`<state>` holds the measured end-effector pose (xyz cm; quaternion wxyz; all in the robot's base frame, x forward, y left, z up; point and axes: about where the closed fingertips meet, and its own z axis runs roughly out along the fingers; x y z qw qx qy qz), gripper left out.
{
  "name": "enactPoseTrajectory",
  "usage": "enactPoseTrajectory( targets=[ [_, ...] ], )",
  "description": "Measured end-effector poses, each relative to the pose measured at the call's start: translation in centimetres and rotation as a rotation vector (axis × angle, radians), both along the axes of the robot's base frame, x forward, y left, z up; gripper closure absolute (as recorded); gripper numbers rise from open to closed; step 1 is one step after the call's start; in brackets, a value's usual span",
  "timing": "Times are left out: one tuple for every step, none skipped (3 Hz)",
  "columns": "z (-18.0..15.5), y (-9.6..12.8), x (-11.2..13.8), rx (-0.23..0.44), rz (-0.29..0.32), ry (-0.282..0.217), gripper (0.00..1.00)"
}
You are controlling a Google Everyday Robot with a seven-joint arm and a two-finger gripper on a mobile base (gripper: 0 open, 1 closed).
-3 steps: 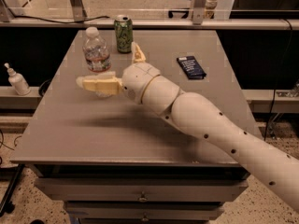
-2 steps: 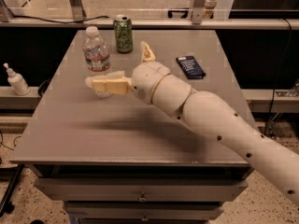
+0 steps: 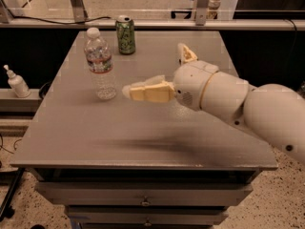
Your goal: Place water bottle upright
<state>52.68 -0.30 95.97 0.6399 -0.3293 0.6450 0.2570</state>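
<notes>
One gap matters here: I see the water bottle (image 3: 100, 63) standing upright, axis vertical, left-rear on the table (image 3: 143, 142), just left of my gripper (image 3: 156, 69). Its jaws are spread wide and empty, with the lower finger pointing at the bottle.

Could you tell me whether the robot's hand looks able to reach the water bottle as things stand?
Probably yes. The hand hangs open just beside the upright water bottle, with only bare tabletop between them; the green can stands behind, out of the path.
</notes>
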Motion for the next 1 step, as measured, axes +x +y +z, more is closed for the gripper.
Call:
enactPoseTrajectory(
  targets=[
    [-0.84,-0.42,-0.98,-0.028,0.02,0.023,0.0]
  ],
)
